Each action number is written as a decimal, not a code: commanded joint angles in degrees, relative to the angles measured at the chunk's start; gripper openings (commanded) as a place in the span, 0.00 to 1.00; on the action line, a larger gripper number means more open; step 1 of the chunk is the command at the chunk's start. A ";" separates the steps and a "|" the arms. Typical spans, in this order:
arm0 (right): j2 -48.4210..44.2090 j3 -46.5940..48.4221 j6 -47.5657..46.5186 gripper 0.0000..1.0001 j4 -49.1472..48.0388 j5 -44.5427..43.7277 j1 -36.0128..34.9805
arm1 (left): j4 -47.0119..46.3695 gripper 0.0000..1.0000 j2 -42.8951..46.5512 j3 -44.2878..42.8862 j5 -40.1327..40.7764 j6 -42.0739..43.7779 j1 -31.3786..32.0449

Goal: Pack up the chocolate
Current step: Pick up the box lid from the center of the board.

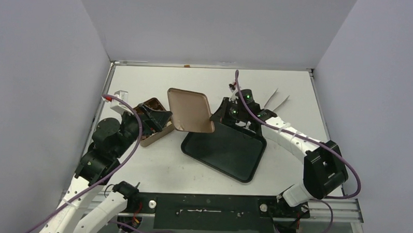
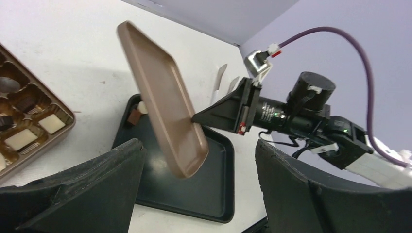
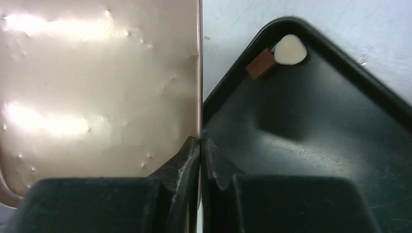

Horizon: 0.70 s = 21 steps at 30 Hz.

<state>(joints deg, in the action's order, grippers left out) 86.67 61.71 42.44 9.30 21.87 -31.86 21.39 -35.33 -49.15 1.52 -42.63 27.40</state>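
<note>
Nearest in, the tray (image 1: 229,158) lies right of centre, nearly bare. Only two bits sit on it, a cream piece (image 3: 290,49) and a brown piece (image 3: 260,63), touching each other in its far-left corner. So the packing looks close to done, but not quite.

Left of the tray is the tin (image 1: 151,140), open, with the rest of the chocolate (image 2: 51,124) sitting in its cups, cream and dark. The left arm comes up from the near-left, elbow folded, wrist bent over the tin. The left gripper (image 1: 157,117) has its fingers spread wide with nothing between them, and it looks across at the lid.

And there's the lid (image 1: 190,109), up off the table, tilted on edge between tin and tray. The right gripper (image 3: 200,145) has it by the right rim, fingers pinched tight on the thin edge. That arm runs long from the near-right base, out over the tray, wrist turned left and low above the tray's far corner.

Why hold it there? My read is that it keeps the tin uncovered while the last two pieces wait. With the left fingers gaping toward it, it could also be set for a handover. I can't call which.

Farthest out, some white strips (image 1: 277,101) lie on the table; what they are, I can't tell.
</note>
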 commanded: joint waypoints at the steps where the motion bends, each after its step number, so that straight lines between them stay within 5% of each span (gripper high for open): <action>1: -2.07 -2.38 1.05 0.00 -8.07 5.55 -1.07 | -5.41 0.81 -0.04 0.43 -2.57 -3.88 0.20; 7: -3.84 -3.49 0.74 0.00 -8.47 6.67 -2.15 | -6.84 0.75 -0.24 2.15 1.64 -8.04 0.20; 15: -6.32 -4.92 1.91 0.00 -11.56 7.68 -2.78 | -7.91 0.78 0.68 4.19 3.36 -12.22 0.18; 21: -7.77 -7.36 3.08 0.00 -15.48 8.74 -4.69 | -10.90 0.63 -0.03 6.72 -0.08 -16.91 0.20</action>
<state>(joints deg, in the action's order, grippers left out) 82.02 55.61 44.21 1.32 28.84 -35.00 15.11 -34.89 -43.33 3.77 -55.59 27.40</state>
